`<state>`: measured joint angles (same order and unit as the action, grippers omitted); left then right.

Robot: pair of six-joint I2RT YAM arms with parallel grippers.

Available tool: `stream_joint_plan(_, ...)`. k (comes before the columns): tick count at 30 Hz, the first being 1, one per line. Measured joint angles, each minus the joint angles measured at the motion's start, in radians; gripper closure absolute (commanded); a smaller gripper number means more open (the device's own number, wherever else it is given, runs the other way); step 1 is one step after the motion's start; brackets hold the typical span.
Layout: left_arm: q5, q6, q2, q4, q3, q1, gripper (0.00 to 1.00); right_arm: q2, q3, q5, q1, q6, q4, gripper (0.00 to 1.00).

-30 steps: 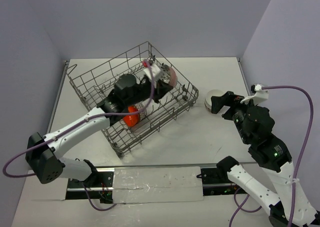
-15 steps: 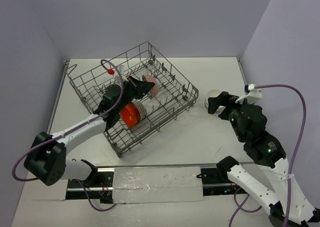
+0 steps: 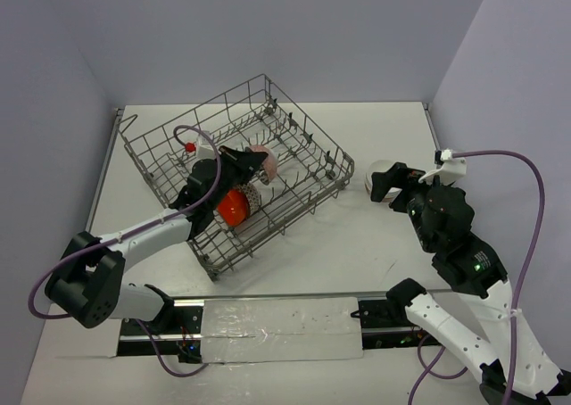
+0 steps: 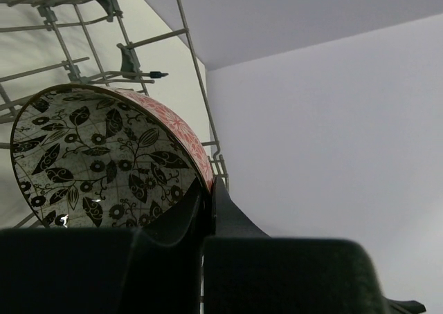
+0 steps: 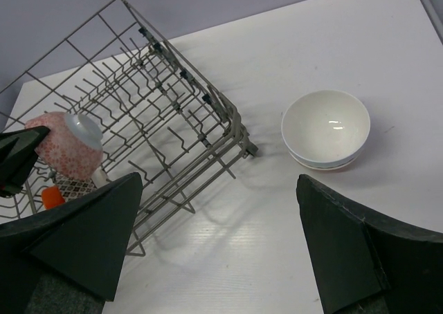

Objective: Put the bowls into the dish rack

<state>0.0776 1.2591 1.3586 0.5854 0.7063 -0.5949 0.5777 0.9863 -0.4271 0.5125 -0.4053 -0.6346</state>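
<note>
The grey wire dish rack (image 3: 294,133) sits tilted on the table's left half. My left gripper (image 3: 247,162) reaches into it, shut on the rim of a bowl (image 3: 263,162). In the left wrist view that bowl (image 4: 104,158) has a dark-and-white leaf pattern inside and red pattern outside, pinched at my gripper (image 4: 206,189). An orange-red bowl (image 3: 234,206) rests in the rack just below it. A white bowl (image 5: 325,128) stands on the table right of the rack. My right gripper (image 5: 221,259) hovers open and empty near it, partly covering it in the top view (image 3: 382,169).
The rack's upright tines (image 5: 173,113) and corner foot (image 5: 249,148) lie between the two arms. Bare white table (image 5: 277,217) stretches in front of the white bowl. Purple walls close the table's back and sides.
My left gripper has carried the patterned bowl leftwards and down inside the rack, close above the orange-red bowl. My right gripper has stayed almost still beside the white bowl.
</note>
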Motion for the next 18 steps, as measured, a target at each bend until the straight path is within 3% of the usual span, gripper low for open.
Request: stream_joint_plan(18,0.022,0.078,0.0,-0.109,-0.002,-0.001,0.93,-0.004,-0.047,-0.029,0.0,0.023,0.031,0.0)
